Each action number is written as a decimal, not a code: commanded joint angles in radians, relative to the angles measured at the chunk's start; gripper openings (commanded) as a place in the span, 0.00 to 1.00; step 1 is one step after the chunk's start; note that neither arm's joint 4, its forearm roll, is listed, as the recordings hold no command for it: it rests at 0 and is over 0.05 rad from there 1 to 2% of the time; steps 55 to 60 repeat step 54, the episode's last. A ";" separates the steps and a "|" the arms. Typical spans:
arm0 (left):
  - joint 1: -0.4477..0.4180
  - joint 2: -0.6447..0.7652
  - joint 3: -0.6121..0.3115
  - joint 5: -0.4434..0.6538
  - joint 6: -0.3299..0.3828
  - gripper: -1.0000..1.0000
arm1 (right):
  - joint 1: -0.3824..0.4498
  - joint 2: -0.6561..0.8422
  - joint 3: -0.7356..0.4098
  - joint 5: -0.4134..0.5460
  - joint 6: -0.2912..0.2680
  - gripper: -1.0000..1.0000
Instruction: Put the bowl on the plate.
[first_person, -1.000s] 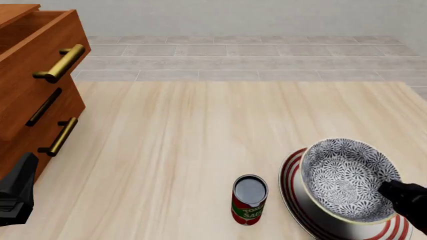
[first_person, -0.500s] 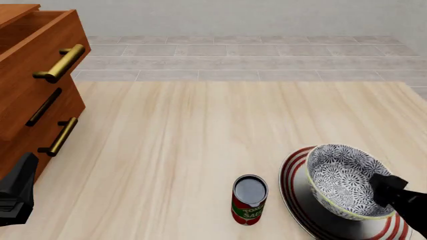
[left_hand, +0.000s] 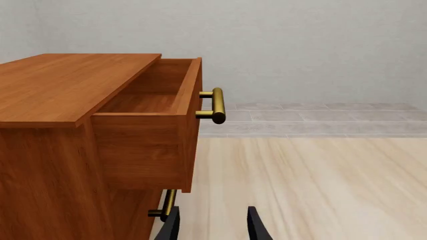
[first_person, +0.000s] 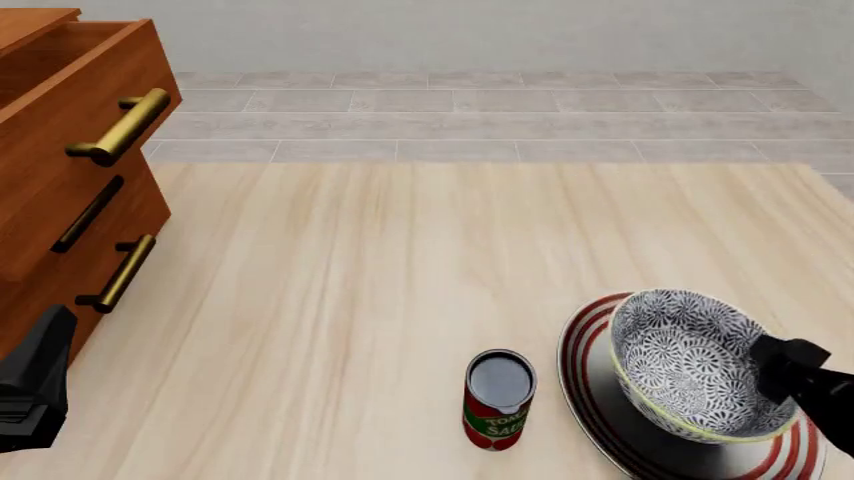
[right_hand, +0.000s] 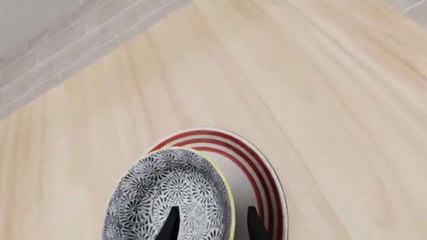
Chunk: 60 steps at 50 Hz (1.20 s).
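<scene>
The blue-grey floral bowl (first_person: 678, 360) rests on the white plate (first_person: 583, 352) with red rings at the front right of the table. In the right wrist view the bowl (right_hand: 167, 195) lies on the plate (right_hand: 250, 160), and its yellowish rim passes between the fingers. My right gripper (first_person: 781, 362) (right_hand: 212, 227) is at the bowl's right rim, one finger inside and one outside, spread wide and open. My left gripper (first_person: 36, 385) (left_hand: 212, 227) hangs open and holds nothing at the front left, beside the dresser.
A tomato sauce can (first_person: 498, 400) stands just left of the plate. A wooden dresser (first_person: 80, 150) (left_hand: 100, 130) with brass handles fills the left side, its top drawer pulled out. The table's far edge meets a tiled floor.
The bowl came down from a raised, tilted pose onto the plate. My right gripper sank with it and shifted slightly right. The left arm stayed still.
</scene>
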 joint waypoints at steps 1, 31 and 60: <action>0.000 0.000 0.000 0.000 0.000 1.00 | -0.028 -0.045 -0.049 0.070 -0.016 1.00; 0.000 0.000 0.000 0.000 0.000 1.00 | -0.011 -0.202 -0.356 0.370 -0.060 1.00; 0.000 0.000 0.000 0.000 0.000 1.00 | 0.060 -0.219 -0.563 0.486 -0.081 1.00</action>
